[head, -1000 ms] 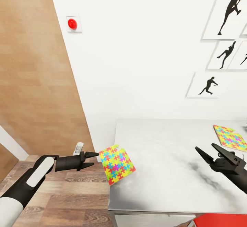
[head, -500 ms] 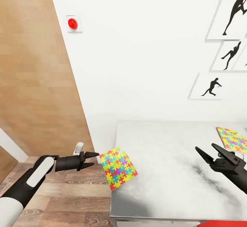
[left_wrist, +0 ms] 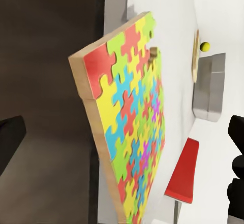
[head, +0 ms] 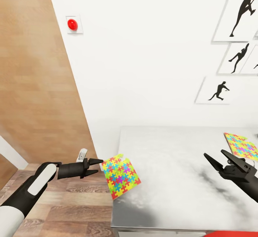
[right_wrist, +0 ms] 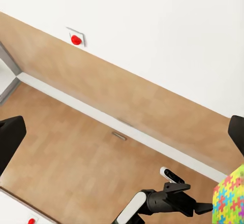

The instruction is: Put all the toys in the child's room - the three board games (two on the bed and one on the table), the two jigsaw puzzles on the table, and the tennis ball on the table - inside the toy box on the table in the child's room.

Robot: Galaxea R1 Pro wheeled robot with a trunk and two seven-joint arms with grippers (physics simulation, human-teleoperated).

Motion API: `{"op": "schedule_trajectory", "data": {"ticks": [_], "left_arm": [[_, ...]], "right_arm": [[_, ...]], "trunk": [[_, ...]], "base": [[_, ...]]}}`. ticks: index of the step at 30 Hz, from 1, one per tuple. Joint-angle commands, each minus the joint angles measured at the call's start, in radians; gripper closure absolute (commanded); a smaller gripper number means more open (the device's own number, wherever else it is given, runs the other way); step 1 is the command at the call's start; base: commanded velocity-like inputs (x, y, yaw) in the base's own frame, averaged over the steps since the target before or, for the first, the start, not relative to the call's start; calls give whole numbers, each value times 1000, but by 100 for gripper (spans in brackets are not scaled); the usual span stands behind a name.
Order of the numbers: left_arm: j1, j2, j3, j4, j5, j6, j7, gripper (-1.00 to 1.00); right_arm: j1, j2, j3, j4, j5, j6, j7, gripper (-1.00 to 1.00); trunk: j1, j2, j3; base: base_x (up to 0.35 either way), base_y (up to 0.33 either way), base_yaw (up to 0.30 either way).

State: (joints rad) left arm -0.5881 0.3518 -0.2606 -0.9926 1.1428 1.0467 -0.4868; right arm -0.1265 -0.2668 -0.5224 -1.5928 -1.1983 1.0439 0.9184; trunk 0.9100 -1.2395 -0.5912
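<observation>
In the head view the left gripper (head: 97,167) sits at the lower left, its jaws parted a little, the tips just beside the near edge of a jigsaw puzzle (head: 120,175) — whether they touch it I cannot tell. That puzzle is askew, hanging over the left corner of the pale marbled surface (head: 172,179), partly past its edge above the wood floor (head: 71,208). In the left wrist view the same puzzle (left_wrist: 133,122) lies flat, its wooden backing showing, between the two dark fingertips, which are set wide apart and clear of it.

The second jigsaw puzzle (head: 240,145) lies flat at the right edge of the frame, on the surface. The right gripper (head: 218,157) hovers at lower right above the surface, jaws spread wide and holding nothing.

Far along the surface in the left wrist view are the grey toy box (left_wrist: 209,88) and, just beyond it, the tennis ball (left_wrist: 205,46). A red button (head: 72,24) sits on the white wall at upper left; silhouette pictures (head: 240,11) hang at upper right.
</observation>
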Motion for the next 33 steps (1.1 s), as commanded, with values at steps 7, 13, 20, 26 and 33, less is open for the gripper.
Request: {"op": "schedule_trajectory", "data": {"ticks": [7,13,20,26,33], "left_arm": [[-1,1,-2,0,-6,0,-8,-100],[-1,1,-2,0,-6,0,-8,-100],[-1,1,-2,0,-6,0,-7,-100],[-1,1,-2,2,-7,0,-7,-100],[-1,1,-2,3,-7,0,-7,-100]], "right_arm": [[-1,0,-1,1,3,3,5,-100],[-1,0,-1,1,4,3,5,-100],[-1,0,-1,1,3,3,5,-100],[-1,0,-1,1,3,3,5,-100],[-1,1,-1,1,3,3,5,-100]], "trunk": [[0,-1,-1],[0,-1,-1],[0,-1,-1],[0,-1,-1],[0,-1,-1]], "base": [[0,-110,0],[0,-15,0],[0,-2,0],[74,0,0],[60,0,0]]}}
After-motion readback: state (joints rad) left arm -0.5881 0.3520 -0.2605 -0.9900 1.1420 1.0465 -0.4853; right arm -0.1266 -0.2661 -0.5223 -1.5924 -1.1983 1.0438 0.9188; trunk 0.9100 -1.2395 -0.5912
